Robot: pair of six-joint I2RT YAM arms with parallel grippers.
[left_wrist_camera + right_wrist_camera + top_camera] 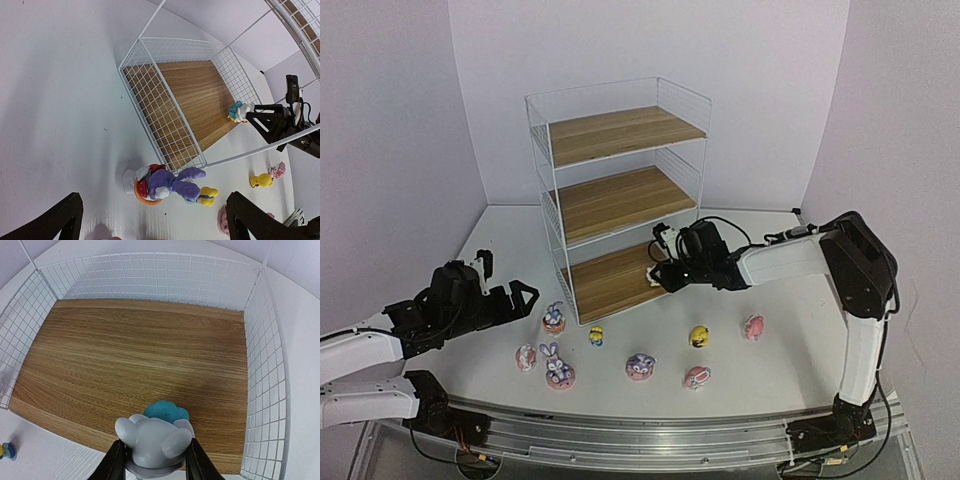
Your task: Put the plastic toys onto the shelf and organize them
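Your right claw [156, 462] was partly closed around a grey-white toy [152, 437] with teal cap, at the lower edge of the shelf's bottom board [135, 345]; bare board lay straight ahead, toward frame top. Your left claw [507, 283] gaped wide, empty.

The shelf [150, 272] has thin wire walls, white and smooth, probably painted metal. Its boards [140, 350] are brown wood with clear grain and a matt finish. The table [780, 350] is white, smooth and matt. The figurine [150, 429] between the black matt fingers [116, 464] of the right gripper [156, 442] is smooth plastic with a soft shine. The purple bunny [172, 184] looks like glossy plastic too. The rail [650, 432] at the near edge is bare silvery metal.
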